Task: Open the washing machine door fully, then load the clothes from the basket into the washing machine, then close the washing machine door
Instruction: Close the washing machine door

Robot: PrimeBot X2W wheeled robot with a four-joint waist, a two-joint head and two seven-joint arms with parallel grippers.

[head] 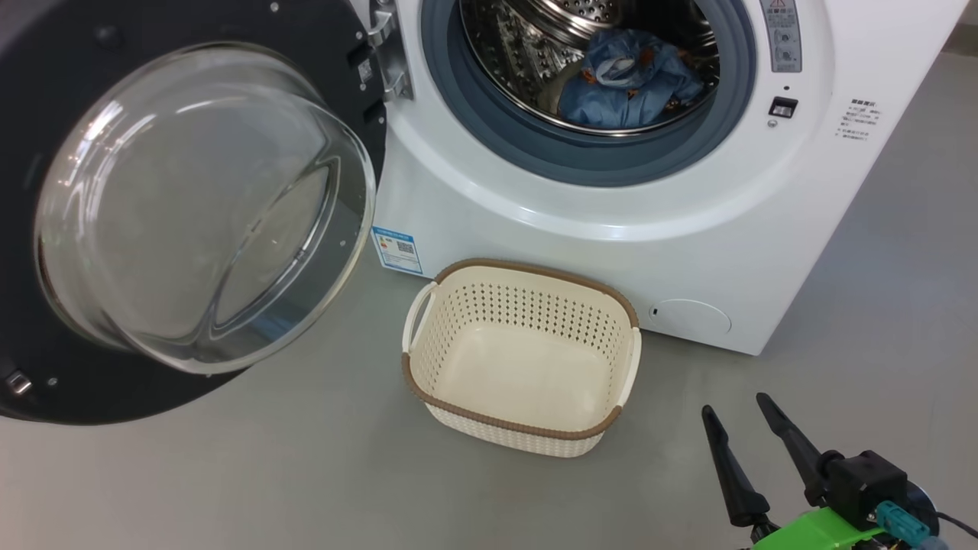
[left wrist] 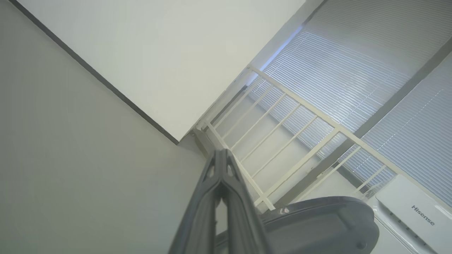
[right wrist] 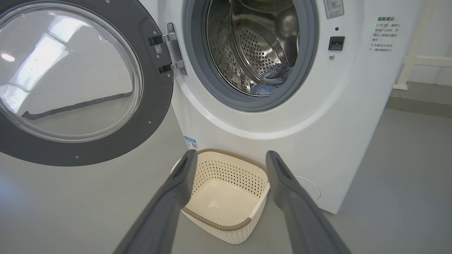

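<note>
Straight way into drum (head: 504,46) from front, past gasket (head: 443,76); clothes (head: 626,80) low inside. At left, blocked by door (head: 229,23), bowl (head: 199,206) bulging outward. Below drum, basket (head: 519,305) just before washer (head: 535,221). Bare floor (head: 306,473) between door and basket, and right of basket.

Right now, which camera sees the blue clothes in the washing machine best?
The head view: the blue clothes lie large in the drum, orange marks visible. The right wrist view catches a small blue corner low in the drum. The left wrist view faces a wall and railing.
</note>
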